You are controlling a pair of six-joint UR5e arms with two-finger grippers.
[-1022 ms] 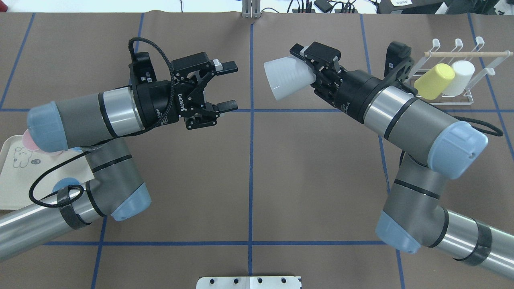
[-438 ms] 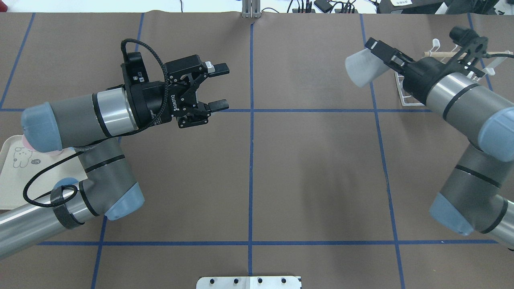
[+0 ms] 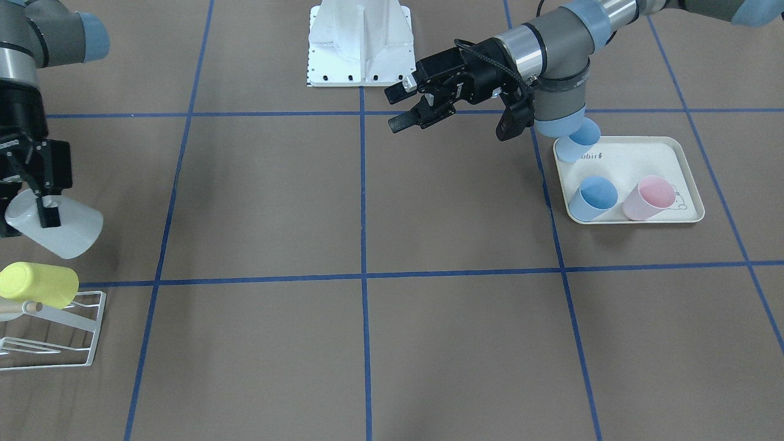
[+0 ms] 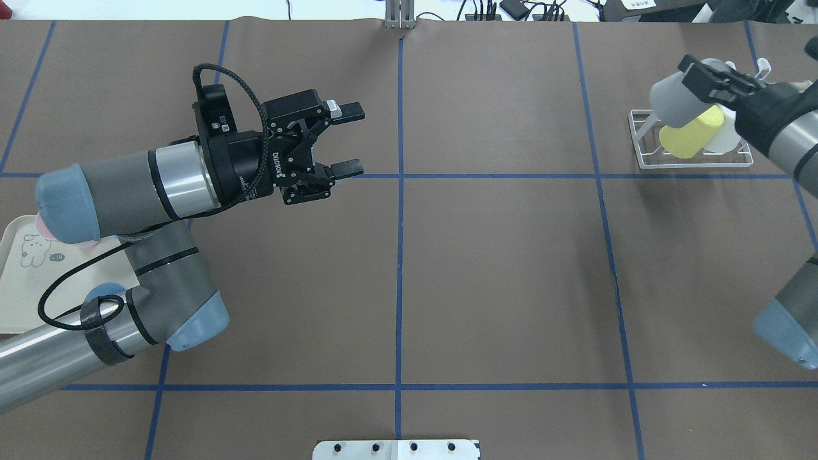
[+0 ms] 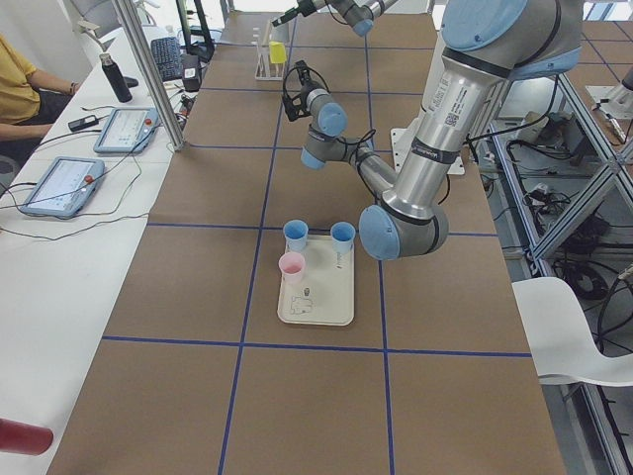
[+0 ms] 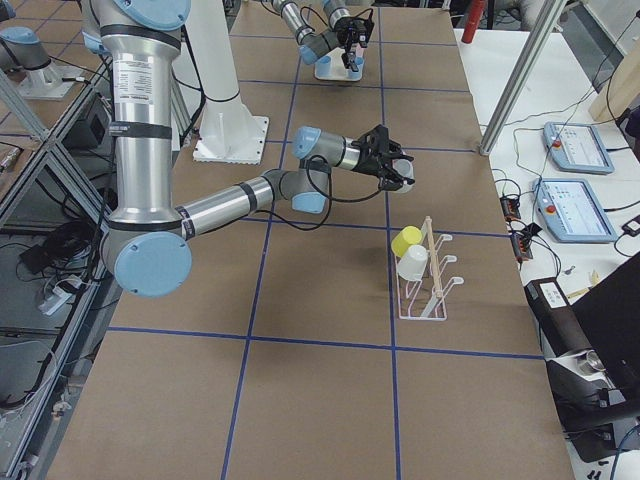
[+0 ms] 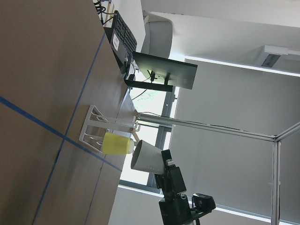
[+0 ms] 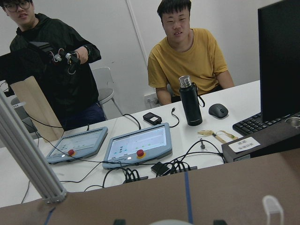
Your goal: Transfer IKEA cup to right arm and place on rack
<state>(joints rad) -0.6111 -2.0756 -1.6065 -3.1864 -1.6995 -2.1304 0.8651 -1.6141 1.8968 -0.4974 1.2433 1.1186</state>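
**Desk:** Who has the cup (image 4: 668, 102)?

**Photographer:** The right pincer (image 4: 693, 76). It is clamped on the pale cup near its base. One finger lies along the top of the cup, and the other is hidden behind it.

**Desk:** Where is it, exactly?

**Photographer:** In the air toward the far right of the table (image 4: 498, 268). It is tilted, with its mouth turned toward the table's middle. From overhead it overlaps the near end of the rack (image 6: 432, 275). The side view shows it raised, not seated on any prong.

**Desk:** What does the rack carry?

**Photographer:** A yellow cup (image 4: 687, 137) and a white cup (image 4: 725, 137) sit side by side. Both are slanted beneath the wooden rod (image 6: 430, 245). The held cup is just beside the yellow cup, but I cannot tell whether they touch.

**Desk:** And the other arm?

**Photographer:** The left pincer (image 4: 358, 140) hangs above the table, left of the centre line and turned sideways. Its jaws are spread wide, with nothing between them.

**Desk:** Anything else in shot?

**Photographer:** A cream tray (image 3: 680, 165) lies at the table's left end. It holds two blue cups (image 3: 593, 197) and a pink cup (image 3: 649, 196), all upright. One of the blue cups is partly under the left arm's elbow.
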